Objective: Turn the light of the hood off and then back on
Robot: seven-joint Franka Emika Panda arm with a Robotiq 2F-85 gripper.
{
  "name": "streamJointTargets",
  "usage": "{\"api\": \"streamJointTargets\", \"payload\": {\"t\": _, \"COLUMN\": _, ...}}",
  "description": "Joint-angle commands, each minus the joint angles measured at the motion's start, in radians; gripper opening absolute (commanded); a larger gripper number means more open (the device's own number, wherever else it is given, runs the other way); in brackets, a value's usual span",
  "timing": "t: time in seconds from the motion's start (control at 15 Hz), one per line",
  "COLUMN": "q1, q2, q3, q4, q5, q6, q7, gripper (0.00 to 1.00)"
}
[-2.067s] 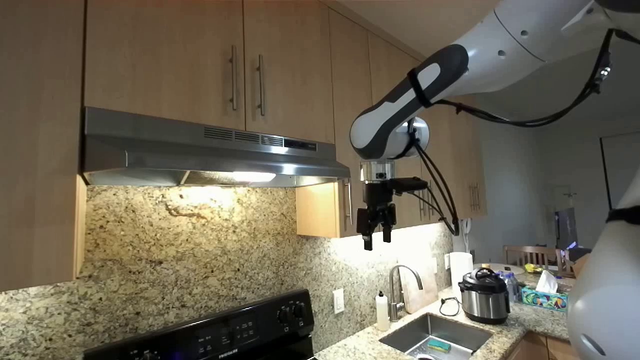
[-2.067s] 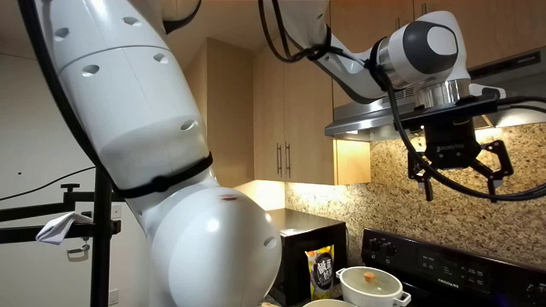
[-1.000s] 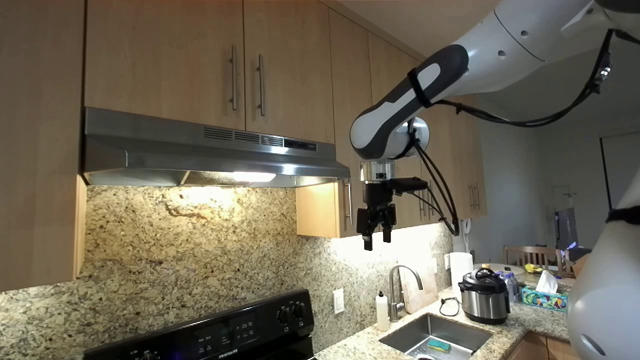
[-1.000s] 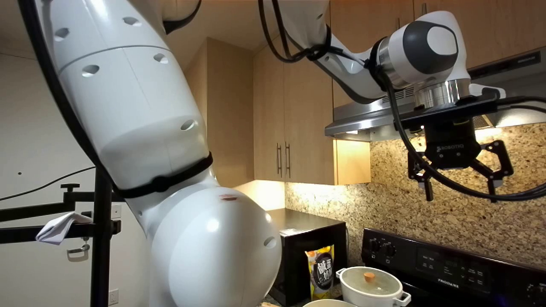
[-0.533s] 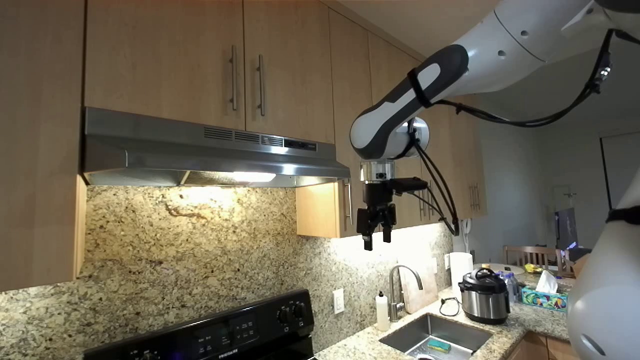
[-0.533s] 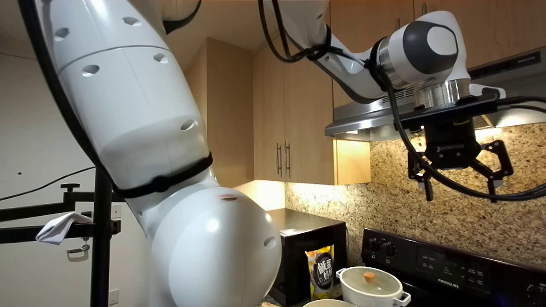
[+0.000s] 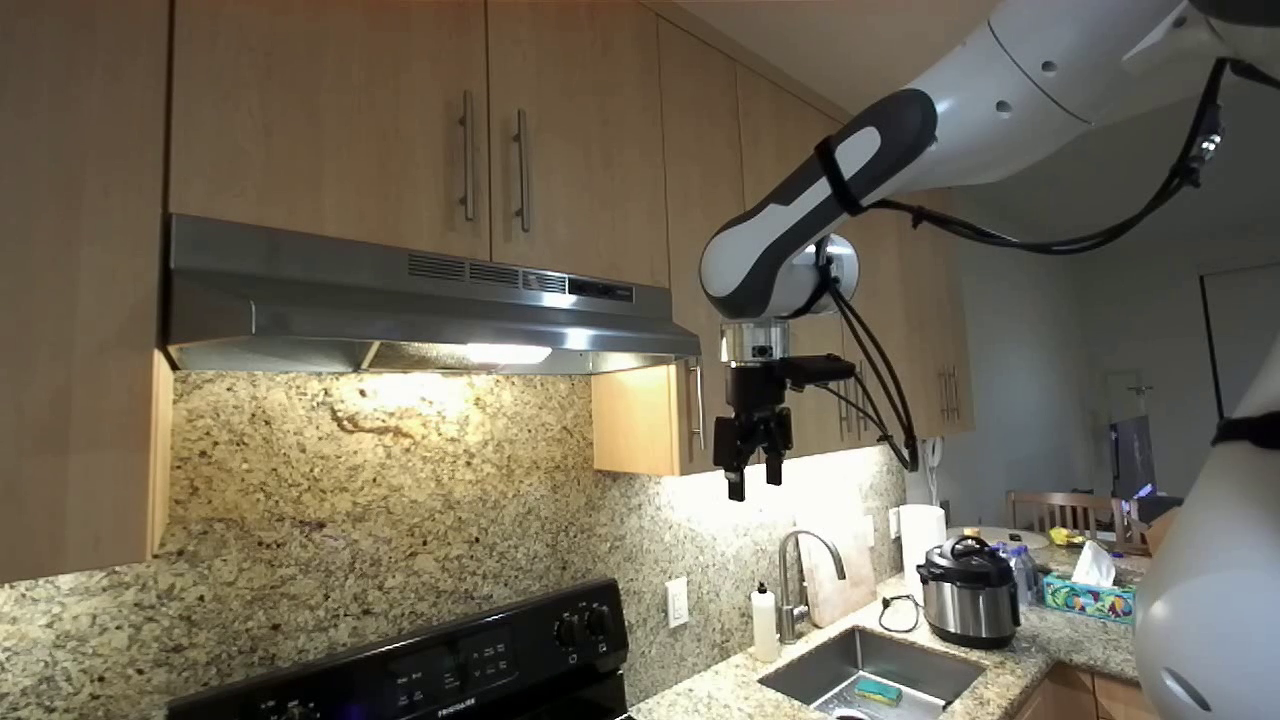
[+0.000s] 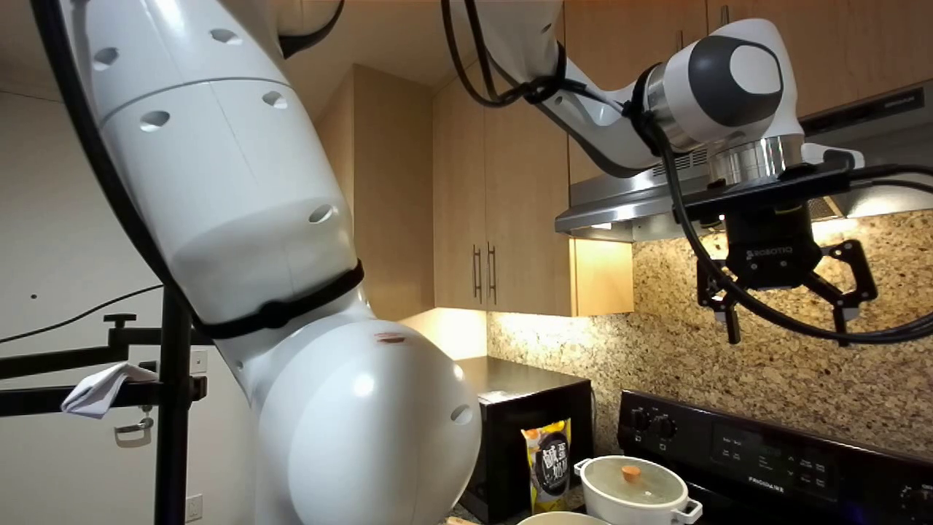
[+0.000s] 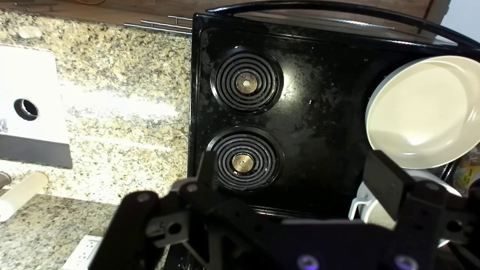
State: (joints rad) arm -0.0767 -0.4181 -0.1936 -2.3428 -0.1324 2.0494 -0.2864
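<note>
The steel range hood (image 7: 420, 322) is under the upper cabinets, and its light (image 7: 508, 354) is lit. A dark control panel (image 7: 600, 290) sits on the hood's front face, right of the vents. The hood (image 8: 627, 211) and panel (image 8: 885, 106) also show in an exterior view, partly behind my arm; the individual switches are too small to make out. My gripper (image 7: 755, 484) points down with its fingers apart, empty, lower than the hood and in front of it. The spread fingers also show in an exterior view (image 8: 788, 337) and in the wrist view (image 9: 294, 161), above the stove.
A black stove (image 9: 318, 123) lies below, with a cream pan (image 9: 423, 112) and a lidded white pot (image 8: 634, 492). Upper cabinet doors with bar handles (image 7: 522, 170) are above the hood. A microwave (image 8: 536, 397) and a sink (image 7: 870, 660) flank the stove. Cables (image 8: 685, 219) loop around the wrist.
</note>
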Motion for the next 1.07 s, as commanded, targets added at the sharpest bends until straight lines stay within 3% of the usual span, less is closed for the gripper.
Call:
{"api": "streamJointTargets", "payload": {"t": 0.0, "q1": -0.009, "q2": 0.001, "q3": 0.008, "q4": 0.002, "q5": 0.004, "q6": -0.002, "q7": -0.003, "gripper": 1.0}}
{"api": "streamJointTargets", "payload": {"t": 0.8, "q1": -0.009, "q2": 0.001, "q3": 0.008, "q4": 0.002, "q5": 0.004, "q6": -0.002, "q7": -0.003, "gripper": 1.0}}
{"api": "streamJointTargets", "payload": {"t": 1.0, "q1": -0.021, "q2": -0.023, "q3": 0.03, "q4": 0.009, "q5": -0.007, "q6": 0.036, "q7": 0.079, "gripper": 1.0}}
